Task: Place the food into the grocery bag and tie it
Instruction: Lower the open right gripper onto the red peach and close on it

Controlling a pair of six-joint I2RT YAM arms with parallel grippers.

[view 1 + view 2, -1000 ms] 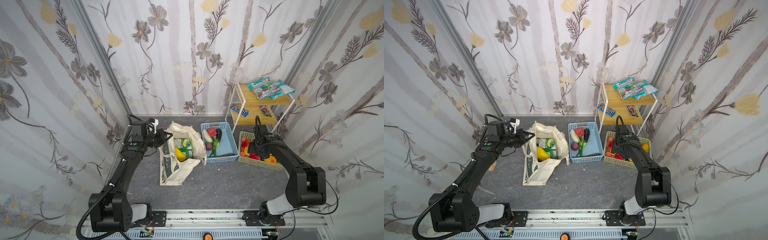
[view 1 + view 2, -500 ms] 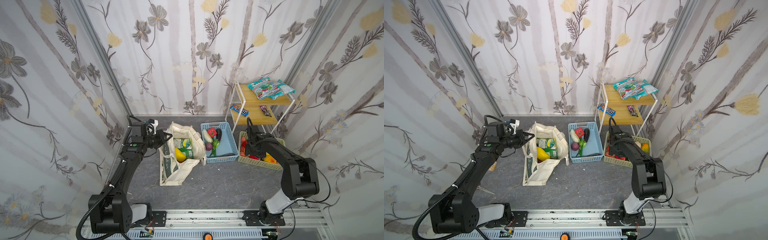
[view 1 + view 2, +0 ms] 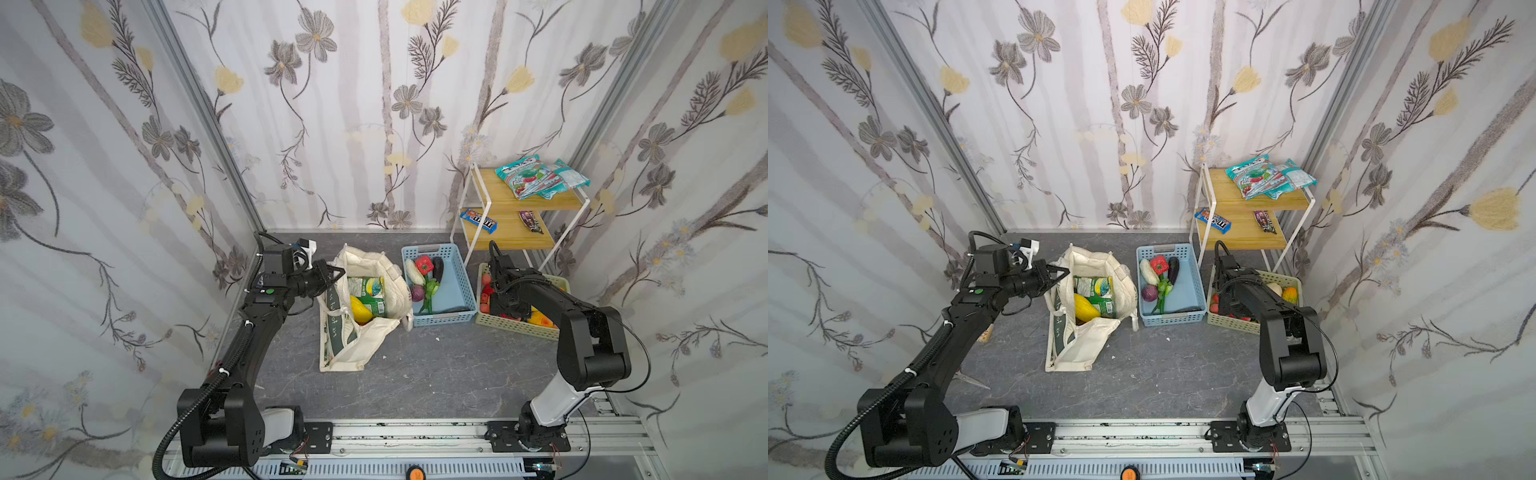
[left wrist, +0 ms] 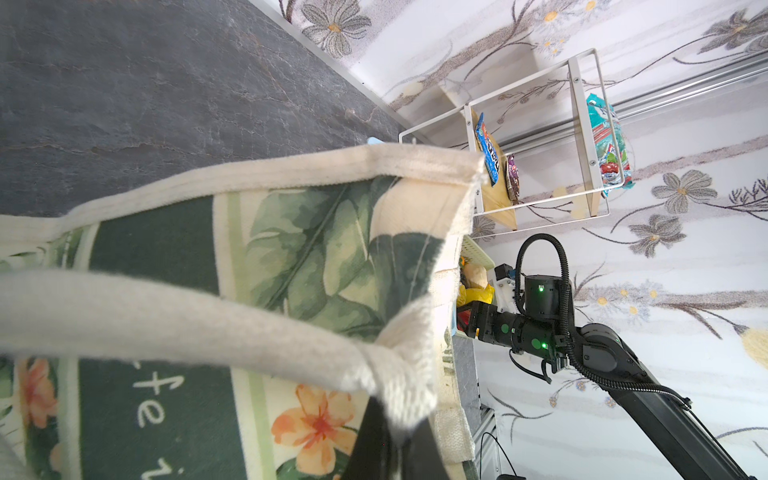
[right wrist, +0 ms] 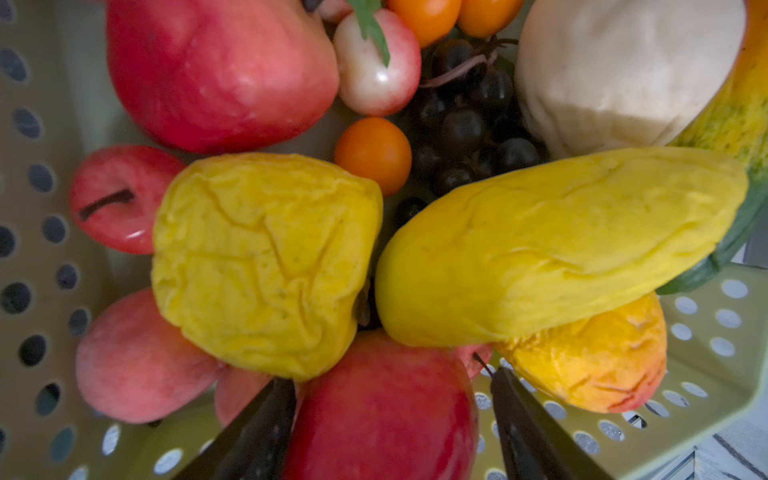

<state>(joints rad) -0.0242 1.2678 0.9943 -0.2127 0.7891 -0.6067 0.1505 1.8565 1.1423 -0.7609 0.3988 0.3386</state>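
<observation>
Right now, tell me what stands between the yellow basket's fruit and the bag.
Only the blue basket, on the floor between yellow basket and bag. Nothing visible blocks a path above it.

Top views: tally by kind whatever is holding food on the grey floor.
Cream floral canvas tote bag: 1
Perforated plastic baskets: 2 (light blue basket, pale yellow basket)
White-framed wooden two-tier shelf rack: 1
Total: 4
</observation>
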